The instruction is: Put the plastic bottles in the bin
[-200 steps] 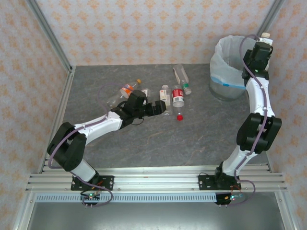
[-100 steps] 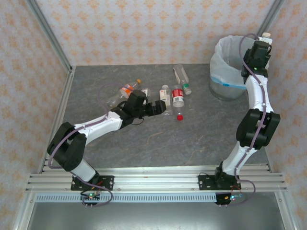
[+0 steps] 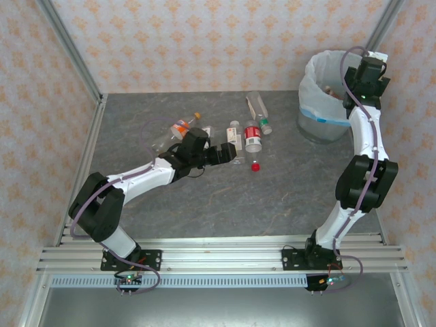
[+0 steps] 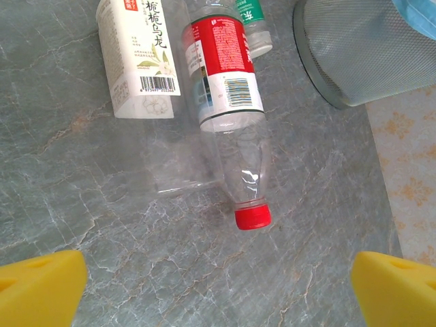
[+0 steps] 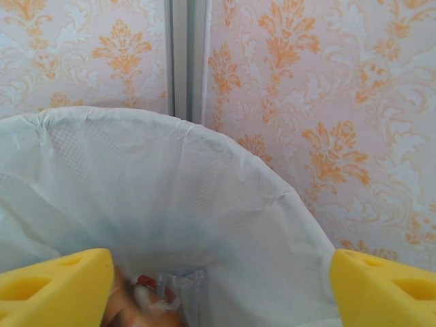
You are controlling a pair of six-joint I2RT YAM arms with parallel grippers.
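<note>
You have:
- Red-labelled bottle [image 4: 225,75], red cap, on its side on the table [image 3: 272,191].
- White-labelled bottle [image 4: 139,54], lying just beside it.
- Orange-capped bottle [image 3: 182,125], further left.
- Bin [image 3: 317,126], white-bag-lined, far right corner; crushed bottle [image 5: 170,293] inside.

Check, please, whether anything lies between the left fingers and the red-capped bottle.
Nothing solid that I can see. The red-capped bottle lies on bare table ahead of the open left fingers, cap towards them. A white-labelled bottle lies beside it, off the path. A faint clear shape by its neck is too dim to identify.
</note>
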